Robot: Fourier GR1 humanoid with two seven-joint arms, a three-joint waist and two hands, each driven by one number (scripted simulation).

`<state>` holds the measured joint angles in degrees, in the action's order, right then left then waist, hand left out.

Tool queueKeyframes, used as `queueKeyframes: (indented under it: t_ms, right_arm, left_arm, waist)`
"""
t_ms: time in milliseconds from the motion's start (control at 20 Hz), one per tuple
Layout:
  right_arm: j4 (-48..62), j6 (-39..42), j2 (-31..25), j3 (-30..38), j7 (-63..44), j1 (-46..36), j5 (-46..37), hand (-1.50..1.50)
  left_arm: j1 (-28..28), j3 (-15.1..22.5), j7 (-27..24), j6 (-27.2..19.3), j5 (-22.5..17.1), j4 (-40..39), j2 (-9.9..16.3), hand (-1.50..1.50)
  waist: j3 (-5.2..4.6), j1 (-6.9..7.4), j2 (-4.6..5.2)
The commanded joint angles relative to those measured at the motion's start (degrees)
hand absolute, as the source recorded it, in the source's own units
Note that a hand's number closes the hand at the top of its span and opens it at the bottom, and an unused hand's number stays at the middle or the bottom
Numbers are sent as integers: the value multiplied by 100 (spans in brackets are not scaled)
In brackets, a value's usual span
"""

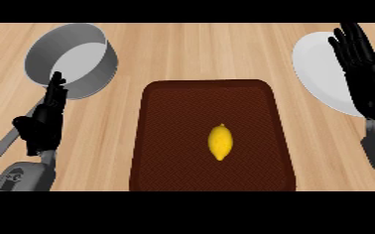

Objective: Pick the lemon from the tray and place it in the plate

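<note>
so the whole thing sits on a light wood counter (190,49) with the grain running front to back along it, and that's all of the room you get, since the head view looks almost straight down. counting it up: one tray, one lemon, one plate, one pot, two hands. the tray (212,99) is dark brown with rounded corners and sits in the middle of the counter, reaching down to the near edge. the single yellow lemon (221,142) lies on it, a bit right of the tray's centre and closer to its near edge, long axis pointing away from the robot, nothing touching it. the white plate (319,69) is off at the counter's right edge near the far corner, well apart from the tray. a grey metal pot (73,59) sits toward the far left corner. the right hand (357,64) is over the plate with fingers straight and spread, holding nothing. the left hand (45,116) is by the left edge just in front of the pot, fingers extended upward, also empty.
</note>
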<state>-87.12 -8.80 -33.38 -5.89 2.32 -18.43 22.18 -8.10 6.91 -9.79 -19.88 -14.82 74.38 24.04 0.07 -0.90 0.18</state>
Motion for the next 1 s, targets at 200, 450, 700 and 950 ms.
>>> queueKeyframes:
  t_ms: [200, 450, 700, 950]
  right_arm:
    - [-634, -739, -95, 95, -715, -446, -548, 150]
    - [-285, -2048, -444, -3, -1030, 38, -2057, -150]
    - [-1107, -2587, 258, -264, -597, 768, -2178, -150]
    - [-1717, -2514, -159, -717, -1158, 1239, -2840, -150]
  left_arm:
    - [521, 555, 983, 599, -299, -108, -427, 0]
    - [540, 636, 1188, 777, -555, -15, -603, 0]
    - [955, 814, 1402, 756, -566, 452, -642, 0]
    - [997, 888, 1687, 733, -573, 673, -627, 0]
  waist:
    - [-15, 83, -47]
    - [-29, -213, -18]
    - [-6, -157, -65]
    - [-21, -110, -45]
